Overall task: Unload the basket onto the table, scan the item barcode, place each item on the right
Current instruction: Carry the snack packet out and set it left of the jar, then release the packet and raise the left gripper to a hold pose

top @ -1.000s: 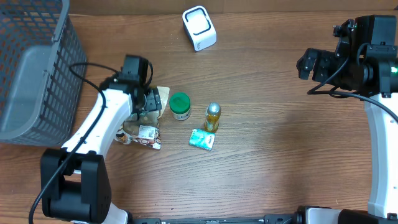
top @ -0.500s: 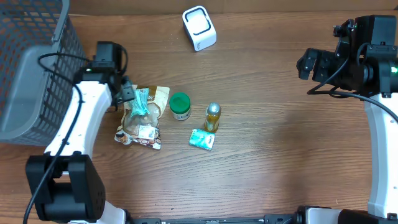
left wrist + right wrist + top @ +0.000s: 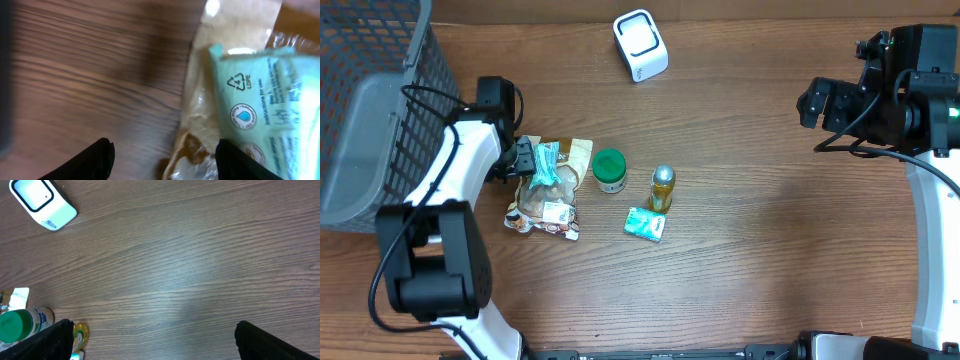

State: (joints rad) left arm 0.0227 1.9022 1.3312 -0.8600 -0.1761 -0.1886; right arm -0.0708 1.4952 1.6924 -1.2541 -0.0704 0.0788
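A white barcode scanner stands at the back of the table. A crumpled brown snack bag lies left of centre, and a teal wipes packet rests on its upper left part. My left gripper sits low at the packet's left edge. In the left wrist view its jaws stand apart, open, with bare wood and the bag's edge between them. The teal packet lies just ahead of the right finger. My right gripper hangs wide open at the far right, over bare table.
A green-capped jar, a small yellow bottle and a small teal packet stand right of the bag. A grey mesh basket fills the back left corner, close behind the left arm.
The left arm pulled back leftward off the bag, uncovering the teal packet, then edged back toward it. Its jaws narrowed somewhat. The right arm has not moved.
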